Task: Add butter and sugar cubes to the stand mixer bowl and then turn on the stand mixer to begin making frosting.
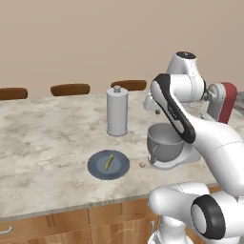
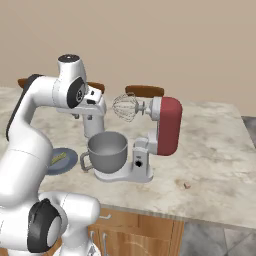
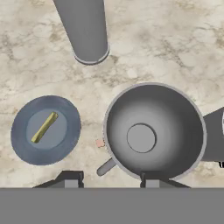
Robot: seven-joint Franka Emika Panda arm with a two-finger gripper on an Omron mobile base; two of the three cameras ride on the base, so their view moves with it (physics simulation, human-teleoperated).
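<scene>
Nothing had gone into the stand mixer bowl (image 3: 153,131) yet: it sat empty on the stand mixer (image 2: 162,127), whose red head was tilted back. The butter (image 3: 44,127) lay on the plate (image 3: 19,135) and a sugar cube (image 3: 100,143) on the bench (image 1: 43,138) just beside the bowl. The gripper (image 3: 108,178) hovered above, fingers spread and empty.

A mottled beige stone-look kitchen counter (image 1: 43,143) is seen with a matt finish above warm wooden cabinet fronts (image 1: 71,226). The stand mixer bowl (image 3: 153,131) is rendered in smooth grey brushed metal, the tall canister (image 1: 116,112) likewise. The stand mixer (image 2: 162,125) head is finished in matt dark red, its whisk (image 2: 125,107) in thin wire.
</scene>
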